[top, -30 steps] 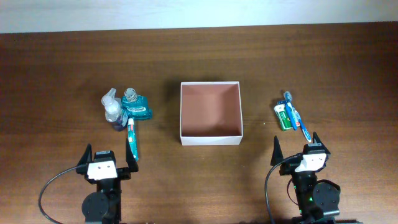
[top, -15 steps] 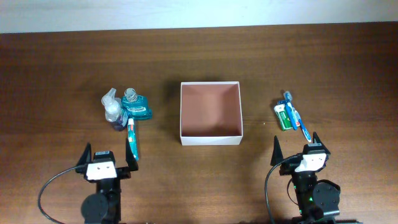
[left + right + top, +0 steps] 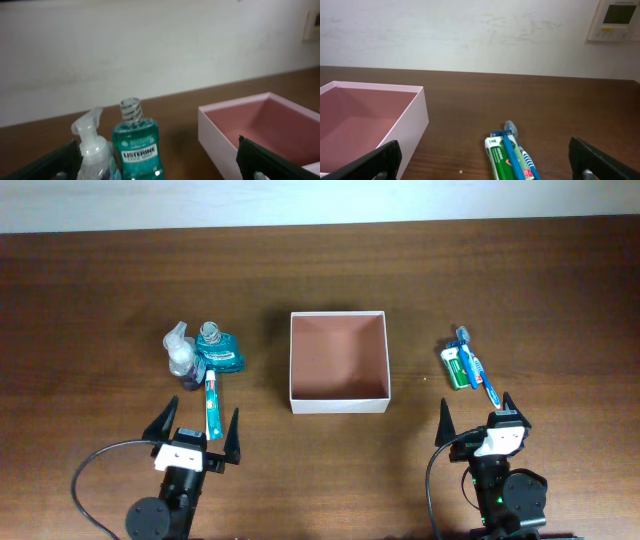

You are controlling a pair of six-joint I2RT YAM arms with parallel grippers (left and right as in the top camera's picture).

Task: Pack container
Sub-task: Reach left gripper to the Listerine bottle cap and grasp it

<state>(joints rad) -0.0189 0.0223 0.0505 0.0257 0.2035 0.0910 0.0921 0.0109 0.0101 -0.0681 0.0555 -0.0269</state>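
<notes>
So here's where I'm at: both my grippers are wide open and holding nothing, the right one parked at the near edge of the table and the left one moving, and the container (image 3: pixel 338 360) is sitting empty in the middle, pretty much between the two arms. From my left gripper (image 3: pixel 199 423) it's ahead and off to the right, and from my right gripper (image 3: pixel 476 415) it's ahead and off to the left, so neither arm really wins on distance to the box. What matters more is the stuff that goes in it. On my left, a thin toothpaste tube (image 3: pixel 212 405) lies just in front of my open fingers, its long axis running nearly straight away from me toward the mouthwash bottle (image 3: pixel 218 352) and the little pump bottle (image 3: pixel 180 360), which sit touching each other further out. In the left wrist view I only see the two bottles standing and the pink inside of the box off to the right; the tube is below the frame. On my right, a blue toothbrush (image 3: pixel 475 367) lies on or against a green tube (image 3: pixel 457 367), both angled with the near ends pointing roughly at my right gripper. My guess is the left tube is the easy first grab: it's closest, and since it points away from me my fingers would close across its width, then swing right to the box.
</notes>
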